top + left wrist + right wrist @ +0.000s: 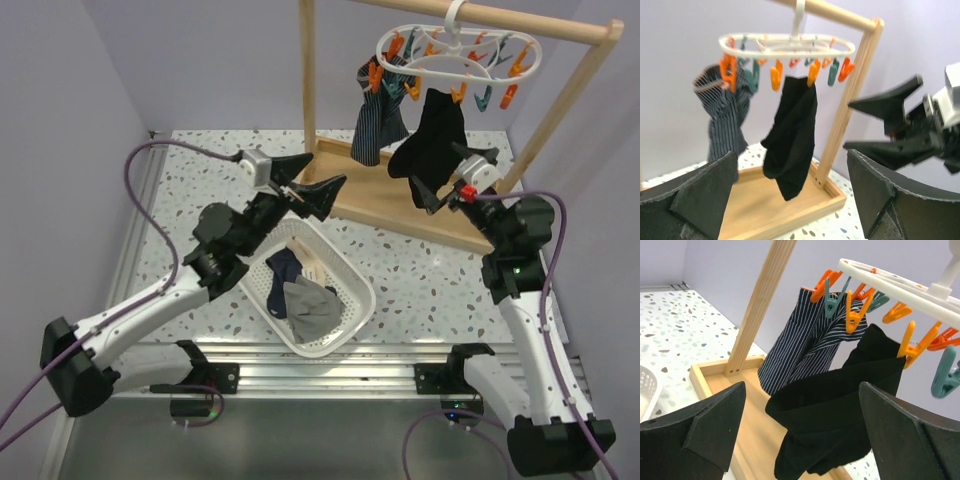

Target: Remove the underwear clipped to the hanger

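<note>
The white oval hanger (460, 50) (790, 45) (900, 287) hangs by its hook from the wooden rail, with orange and teal clips under it. Two pieces of underwear are clipped to it: a black one (430, 140) (790, 145) (840, 415) and a navy-and-white striped one (380, 120) (722, 120) (805, 345). My right gripper (455, 175) (802, 390) is open, its fingers still short of the black piece's lower fold. Left of the frame my left gripper (312, 180) (792, 165) is open and holds nothing.
The wooden rail frame (480, 15) stands on a wooden tray base (400, 205) at the back. A white perforated basket (340, 330) under the left arm holds a navy garment (285, 268) and a grey one (312, 305). Walls close in on both sides.
</note>
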Action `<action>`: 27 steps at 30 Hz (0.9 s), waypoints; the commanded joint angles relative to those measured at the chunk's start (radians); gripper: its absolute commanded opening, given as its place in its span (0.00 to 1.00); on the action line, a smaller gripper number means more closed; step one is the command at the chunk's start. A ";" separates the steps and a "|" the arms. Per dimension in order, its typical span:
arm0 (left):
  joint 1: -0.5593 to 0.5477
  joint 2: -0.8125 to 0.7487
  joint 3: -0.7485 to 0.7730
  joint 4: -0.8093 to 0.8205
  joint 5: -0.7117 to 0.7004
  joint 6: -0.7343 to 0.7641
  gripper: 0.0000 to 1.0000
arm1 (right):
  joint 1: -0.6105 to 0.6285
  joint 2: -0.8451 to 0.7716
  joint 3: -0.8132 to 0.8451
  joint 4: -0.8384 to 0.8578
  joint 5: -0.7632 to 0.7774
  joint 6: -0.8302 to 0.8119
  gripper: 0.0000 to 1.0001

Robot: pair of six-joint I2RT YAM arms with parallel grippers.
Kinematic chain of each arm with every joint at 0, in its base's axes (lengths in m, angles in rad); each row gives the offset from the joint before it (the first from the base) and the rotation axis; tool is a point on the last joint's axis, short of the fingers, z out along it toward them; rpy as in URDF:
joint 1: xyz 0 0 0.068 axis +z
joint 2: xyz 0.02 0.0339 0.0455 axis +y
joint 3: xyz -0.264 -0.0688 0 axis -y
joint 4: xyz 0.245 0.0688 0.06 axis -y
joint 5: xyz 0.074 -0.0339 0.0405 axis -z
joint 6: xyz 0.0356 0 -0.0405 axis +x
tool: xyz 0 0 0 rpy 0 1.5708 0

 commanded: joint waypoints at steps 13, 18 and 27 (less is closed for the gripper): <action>0.014 -0.347 -0.234 -0.192 -0.269 0.050 0.96 | 0.125 0.114 0.064 0.062 0.337 0.010 0.99; 0.021 -0.312 -0.197 -0.217 -0.280 0.091 0.98 | 0.131 0.188 0.091 0.220 0.448 0.154 0.99; 0.032 -0.284 -0.204 -0.197 -0.285 0.102 0.98 | 0.080 0.314 0.274 0.145 0.430 0.393 0.99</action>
